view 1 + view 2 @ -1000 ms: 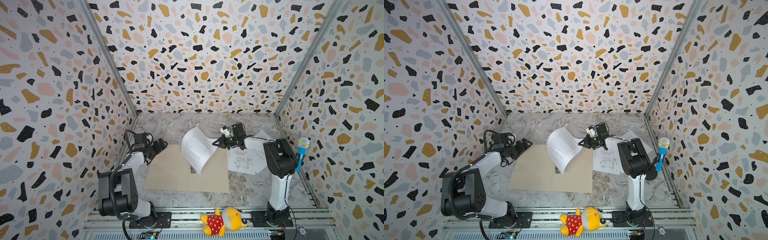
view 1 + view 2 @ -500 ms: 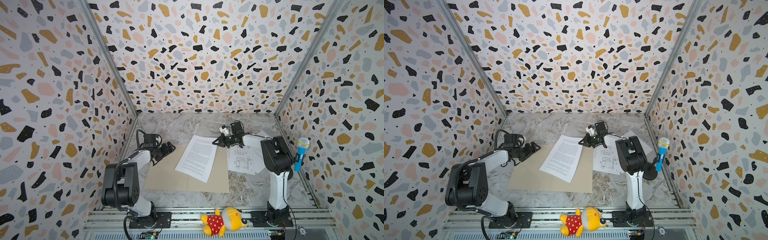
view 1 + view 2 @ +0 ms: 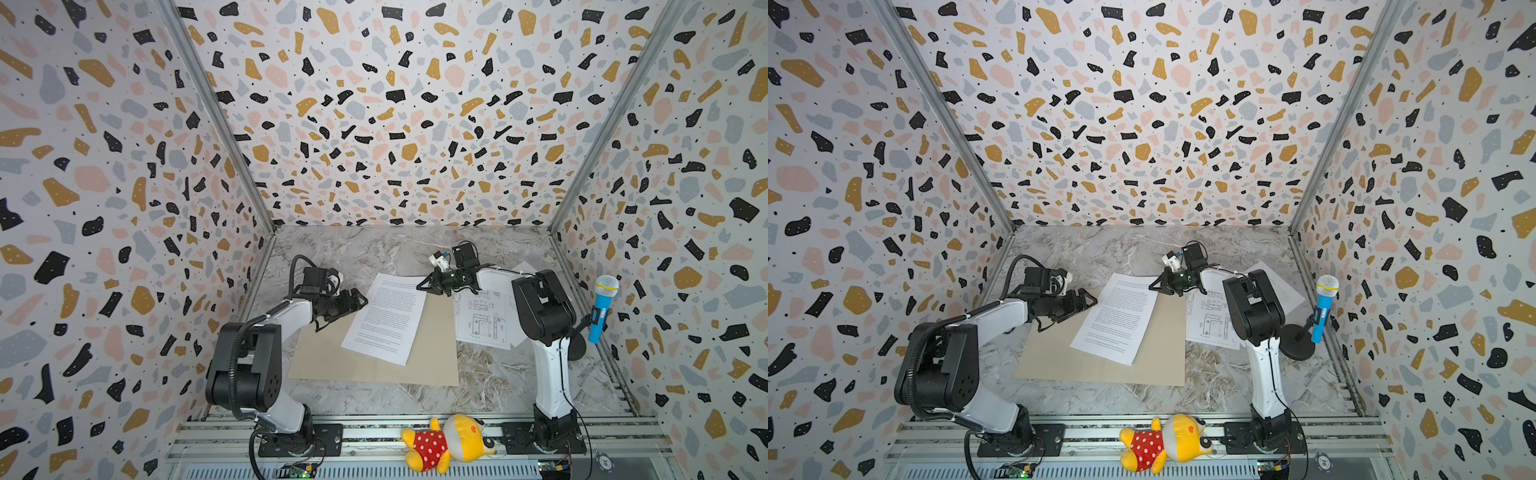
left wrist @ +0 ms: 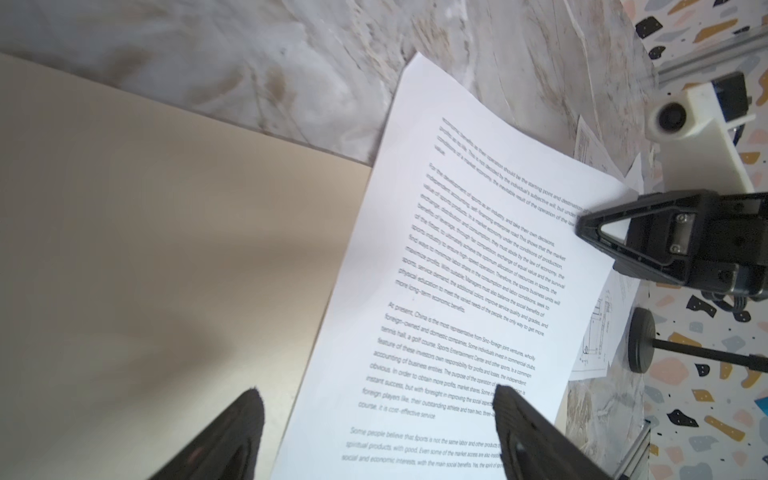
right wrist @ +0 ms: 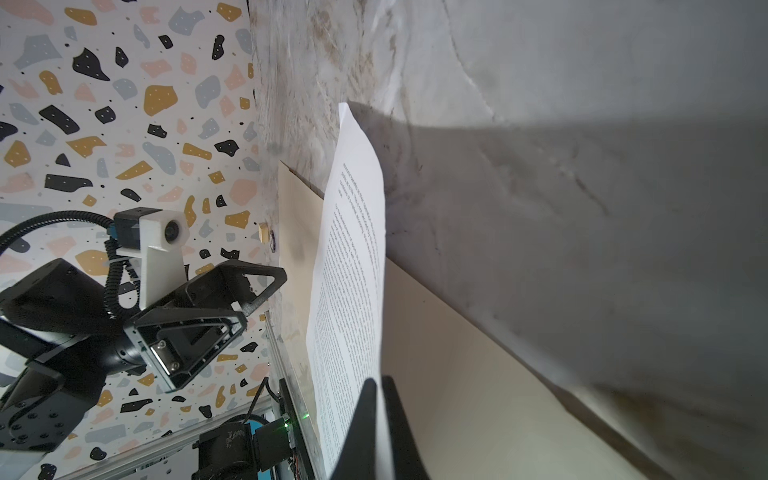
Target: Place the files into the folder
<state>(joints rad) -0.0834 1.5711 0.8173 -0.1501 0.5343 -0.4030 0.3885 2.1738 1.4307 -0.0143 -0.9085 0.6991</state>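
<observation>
Three terrazzo walls; marble tabletop; left jaws wide; right jaws pinch text sheet on folder.

Three walls papered in a terrazzo print of black, ochre, pink and grey chips, back wall and two side walls, meet at bare aluminium corner posts. The worktop is grey-veined marble under soft, even light, edged in front by an aluminium rail.

A text sheet lies on the folder, the drawing sheet to its right.
</observation>
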